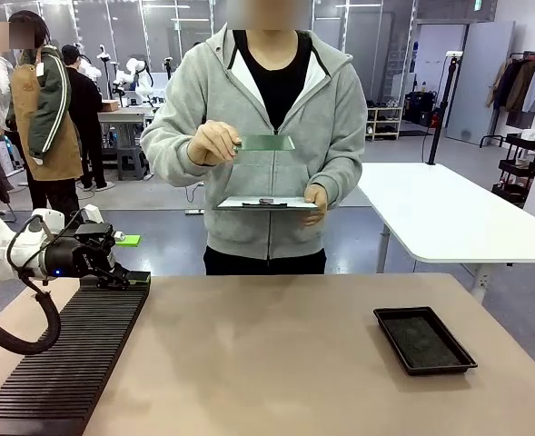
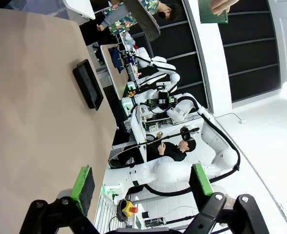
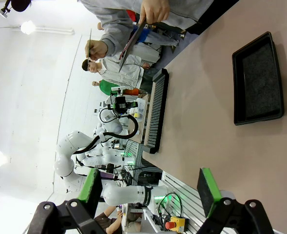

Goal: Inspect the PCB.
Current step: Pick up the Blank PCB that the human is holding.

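PCB (image 1: 264, 143) seemingly level in person's hand (image 1: 211, 143); left pincer (image 2: 142, 181) and right pincer (image 3: 149, 189) spread, empty.

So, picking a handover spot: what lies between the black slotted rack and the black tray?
Nothing: bare table between rack and tray, front view.

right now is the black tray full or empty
Empty: the black tray has its dark floor lying bare in the front and right wrist views. The PCB is held up in the person's hand.

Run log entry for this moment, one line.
PCB: in person's hand, above clipboard | left gripper: open, empty, by slotted rack | right gripper: open, empty
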